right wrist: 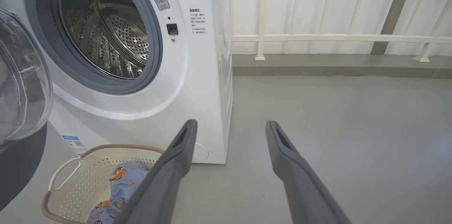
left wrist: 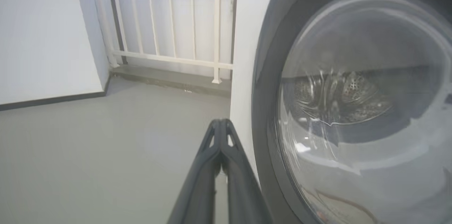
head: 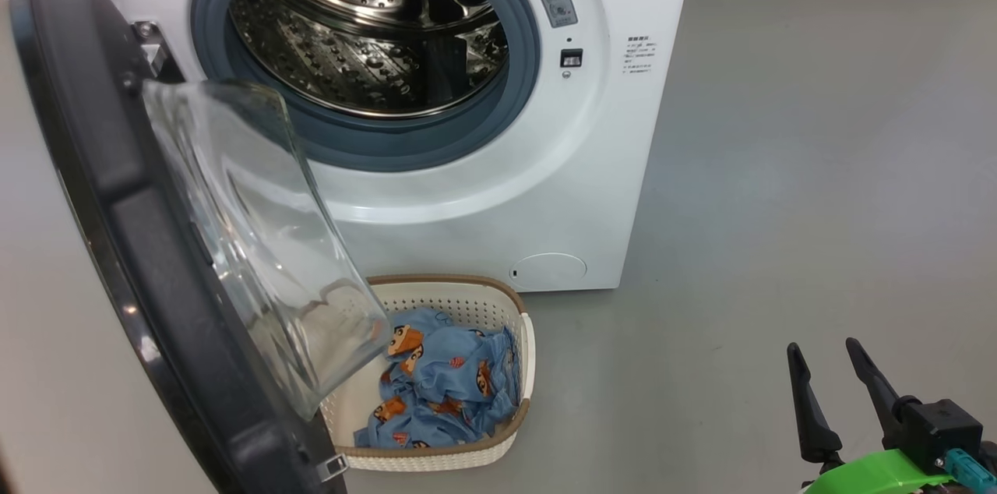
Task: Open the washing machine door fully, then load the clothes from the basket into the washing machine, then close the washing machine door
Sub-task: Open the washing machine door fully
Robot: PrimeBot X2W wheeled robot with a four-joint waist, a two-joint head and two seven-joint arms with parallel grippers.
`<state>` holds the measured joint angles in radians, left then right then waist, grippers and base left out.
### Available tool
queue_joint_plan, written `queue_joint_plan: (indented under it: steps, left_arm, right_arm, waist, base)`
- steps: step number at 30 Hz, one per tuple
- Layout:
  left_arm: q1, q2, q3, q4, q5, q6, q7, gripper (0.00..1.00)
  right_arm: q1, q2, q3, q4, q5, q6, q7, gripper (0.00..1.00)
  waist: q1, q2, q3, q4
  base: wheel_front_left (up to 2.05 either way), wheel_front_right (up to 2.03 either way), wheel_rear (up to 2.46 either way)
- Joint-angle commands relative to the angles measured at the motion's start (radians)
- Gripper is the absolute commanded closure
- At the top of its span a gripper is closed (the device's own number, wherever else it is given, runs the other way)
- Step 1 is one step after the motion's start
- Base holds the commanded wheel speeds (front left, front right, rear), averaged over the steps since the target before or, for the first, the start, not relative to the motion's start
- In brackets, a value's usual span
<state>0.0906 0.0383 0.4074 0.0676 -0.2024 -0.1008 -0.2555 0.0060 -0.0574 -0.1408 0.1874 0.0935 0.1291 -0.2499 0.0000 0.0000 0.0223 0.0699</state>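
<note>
**Door stands wide, clothes lie in the basket**

Closest in the head view is the washing machine door [head: 117, 229], swung out on the near left, with its black rim edge-on and its clear glass bowl [head: 257, 229] bulging right, partly over the basket [head: 467, 293]. The basket sits on the grey floor [head: 779, 167] just in front of the washing machine [head: 498, 190], near its middle. The clothes [head: 448, 385], blue with cartoon figures, lie bunched in the basket's right part. Behind it the steel drum [head: 366, 26] is bare inside its grey-blue gasket [head: 420, 143]. At the near right the right claw [head: 823, 347] hangs over the floor with its fingers apart, holding nothing and well clear of the basket.

In the left wrist view, the left claw [left wrist: 220, 123] has its fingers pressed together on nothing, tips just beside the door's dark rim [left wrist: 268, 75]; whether they touch it I cannot tell. A white railing [left wrist: 169, 22] stands far behind.

In the right wrist view, the right claw [right wrist: 231, 123] is spread wide above the floor, near the machine's right front corner [right wrist: 197, 93]. The basket [right wrist: 81, 178] with the clothes [right wrist: 123, 185] lies to its near left.
</note>
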Motion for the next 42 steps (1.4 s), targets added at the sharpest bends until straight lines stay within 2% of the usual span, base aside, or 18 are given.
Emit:
queue_joint_plan:
  steps: [1, 5, 9, 14, 20, 24, 28, 35, 42]
  left_arm:
    - [-0.058, 0.016, 0.054, -0.065, -0.002, 0.011, -0.006, 1.0]
    - [-0.094, 0.014, 0.104, -0.222, -0.012, 0.013, -0.006, 1.0]
    - [-0.12, 0.013, 0.068, -0.397, -0.051, -0.002, -0.006, 1.0]
    - [-0.12, 0.012, -0.062, -0.587, -0.107, -0.015, -0.006, 1.0]
    - [-0.076, 0.014, -0.365, -0.742, -0.179, -0.027, 0.095, 1.0]
    - [-0.021, 0.017, -0.549, -0.736, -0.228, -0.029, 0.184, 1.0]
    - [0.044, 0.017, -0.636, -0.677, -0.267, -0.027, 0.249, 1.0]
    - [0.099, 0.018, -0.66, -0.589, -0.309, -0.001, 0.294, 1.0]
    - [0.101, 0.017, -0.651, -0.497, -0.321, 0.032, 0.279, 1.0]
  right_arm:
    - [0.002, -0.003, 0.022, -0.024, -0.008, 0.002, -0.012, 0.0]
    - [0.008, -0.002, 0.017, -0.026, -0.008, 0.002, -0.012, 0.0]
    - [0.017, -0.001, 0.008, -0.027, -0.007, 0.002, -0.012, 0.0]
    - [0.03, 0.001, 0.007, -0.024, -0.004, 0.002, -0.012, 0.0]
    - [0.039, 0.003, 0.012, -0.017, -0.002, 0.002, -0.012, 0.0]
    - [0.041, 0.004, 0.014, -0.013, 0.001, 0.002, -0.012, 0.0]
    - [0.043, 0.005, 0.014, -0.012, 0.002, 0.002, -0.012, 0.0]
    - [0.048, 0.006, 0.001, -0.013, 0.001, 0.002, -0.012, 0.0]
    - [0.043, 0.007, 0.001, -0.011, -0.001, 0.002, -0.012, 0.0]
  waist:
    - [0.0, 0.0, 0.0, 0.003]
    - [0.0, 0.0, 0.0, 0.012]
    - [0.0, 0.0, -0.004, 0.029]
    - [0.0, 0.0, -0.015, 0.051]
    - [0.0, 0.0, -0.021, 0.072]
    - [0.0, 0.0, -0.022, 0.079]
    - [0.0, 0.0, -0.021, 0.084]
    - [0.0, 0.0, -0.014, 0.098]
    - [0.0, 0.0, -0.002, 0.117]
  base:
    - [0.0, 0.0, 0.0]
    - [0.0, 0.0, 0.0]
    - [0.0, 0.0, 0.0]
    - [0.0, 0.0, 0.0]
    - [0.0, 0.0, 0.0]
    - [0.0, 0.0, 0.0]
    - [0.0, 0.0, 0.0]
    - [0.0, 0.0, 0.0]
    - [0.0, 0.0, 0.0]
